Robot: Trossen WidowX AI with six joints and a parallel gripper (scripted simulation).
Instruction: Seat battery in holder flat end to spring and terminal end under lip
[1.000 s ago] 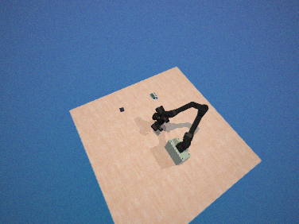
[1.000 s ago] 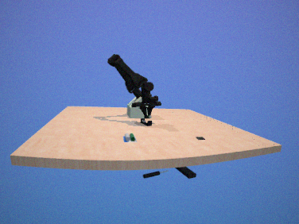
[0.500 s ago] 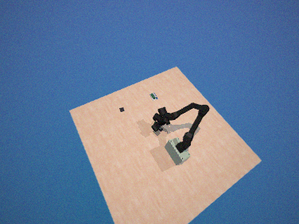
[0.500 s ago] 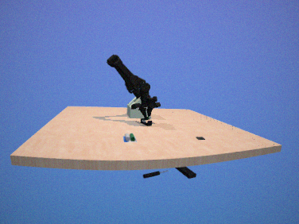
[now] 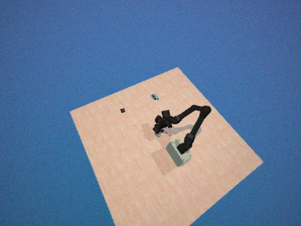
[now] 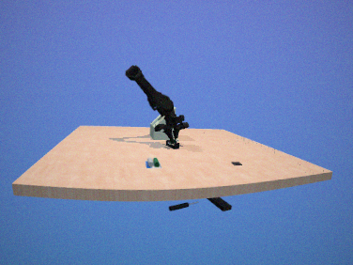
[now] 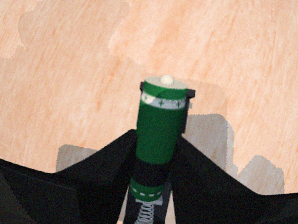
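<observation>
My gripper (image 5: 158, 134) (image 6: 173, 140) (image 7: 154, 140) is shut on the green battery (image 7: 159, 122), low over the table. The battery's pale terminal points to the top of the wrist view, and its flat end to the bottom. The black holder (image 6: 174, 146) (image 7: 186, 122) is under the battery and mostly hidden by it; its dark corners show on both sides of the terminal end. The holder's coiled spring (image 7: 145, 214) shows just beyond the flat end. Whether the battery touches the holder floor, and whether the terminal is under the lip, I cannot tell.
A small green, white and blue item (image 5: 154, 97) (image 6: 153, 163) and a small dark square (image 5: 122, 110) (image 6: 237, 163) lie on the wooden table (image 5: 120, 168) (image 6: 94, 171). A pale grey-green box (image 5: 174, 154) (image 6: 158, 132) stands at the arm's base.
</observation>
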